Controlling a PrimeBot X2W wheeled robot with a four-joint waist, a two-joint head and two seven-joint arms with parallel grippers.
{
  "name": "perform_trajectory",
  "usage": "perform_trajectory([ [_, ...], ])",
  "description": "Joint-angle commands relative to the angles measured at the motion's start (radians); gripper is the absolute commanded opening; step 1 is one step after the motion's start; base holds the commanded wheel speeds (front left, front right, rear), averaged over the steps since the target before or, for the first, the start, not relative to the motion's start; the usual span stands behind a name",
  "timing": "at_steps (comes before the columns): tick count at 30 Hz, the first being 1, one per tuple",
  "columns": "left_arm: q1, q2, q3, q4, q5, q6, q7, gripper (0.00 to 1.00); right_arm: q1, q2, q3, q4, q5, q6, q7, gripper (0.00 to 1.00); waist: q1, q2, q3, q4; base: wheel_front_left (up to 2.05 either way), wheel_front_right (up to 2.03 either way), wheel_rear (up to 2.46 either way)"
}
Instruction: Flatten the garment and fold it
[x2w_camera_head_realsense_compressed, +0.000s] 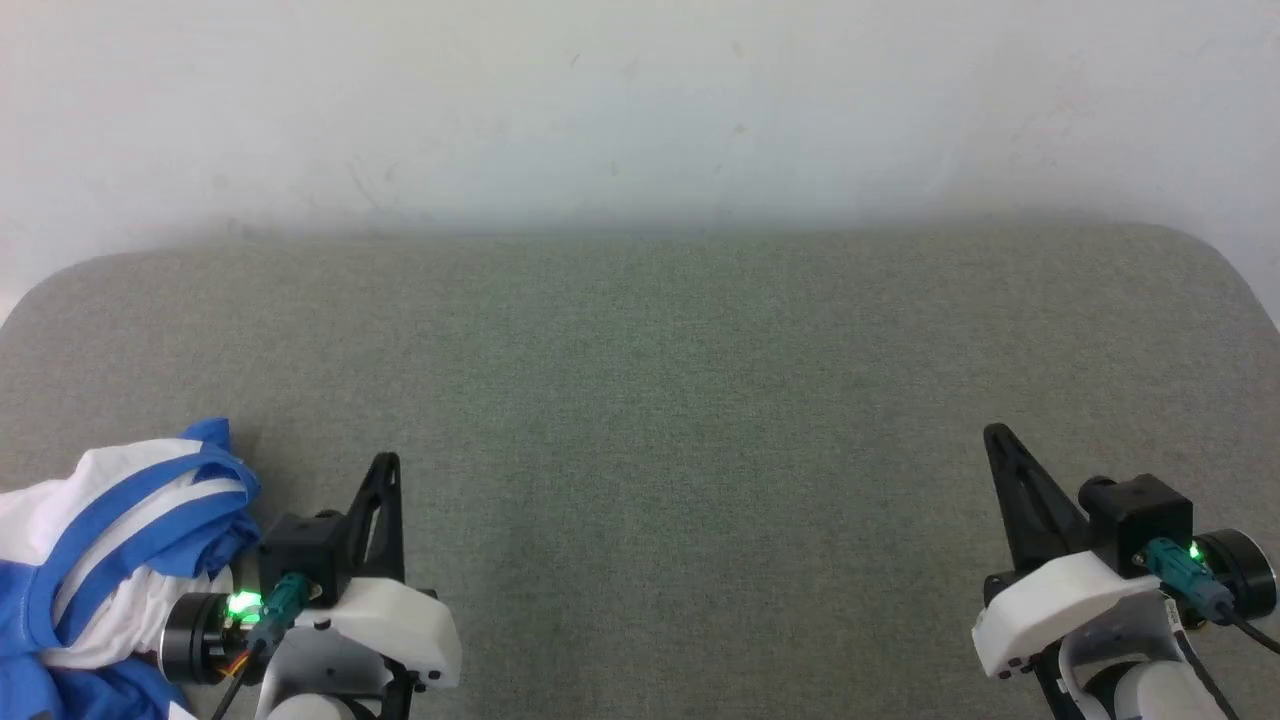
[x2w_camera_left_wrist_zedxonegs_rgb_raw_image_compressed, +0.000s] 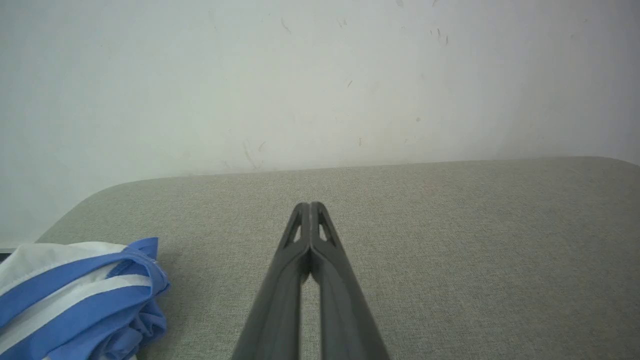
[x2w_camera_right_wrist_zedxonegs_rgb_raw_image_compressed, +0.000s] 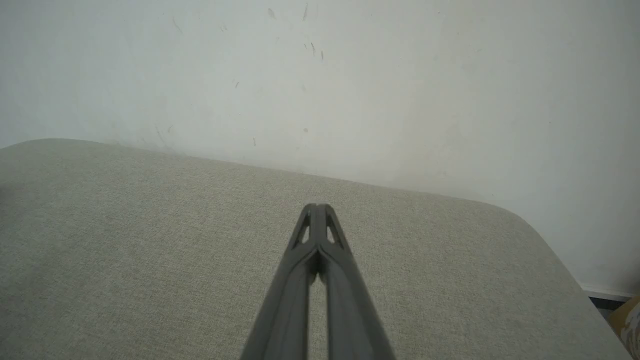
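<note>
Lower left of the head view: garment (x2w_camera_head_realsense_compressed: 110, 540) lies bunched in a blue-and-white heap on the grey counter (x2w_camera_head_realsense_compressed: 660, 400), cut off by the left and bottom frame edges. Just right of it is the left gripper (x2w_camera_head_realsense_compressed: 387, 468), jaws closed on nothing, tips clear of the cloth. Its wrist body overlaps the heap; can't tell if they touch. Lower right: right gripper (x2w_camera_head_realsense_compressed: 997, 437), jaws closed, holding nothing, well apart from the garment. White wall (x2w_camera_head_realsense_compressed: 640, 100) runs across the top.
</note>
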Motion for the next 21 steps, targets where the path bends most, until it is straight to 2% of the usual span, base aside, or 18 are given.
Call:
perform_trajectory([
  [1,0.000,0.000,0.000,0.001,0.000,0.000,0.000,1.00,0.000,0.000,0.000,0.001,0.001,0.000,0.000,1.00,0.0000,0.0000,0.000,0.000,0.00,0.00,0.00],
  [21,-0.002,0.000,-0.011,0.019,-0.024,0.005,-0.036,1.00,0.007,0.000,-0.011,0.020,0.041,0.000,-0.035,1.00,0.0000,0.0000,0.001,0.010,0.00,0.00,0.00],
])
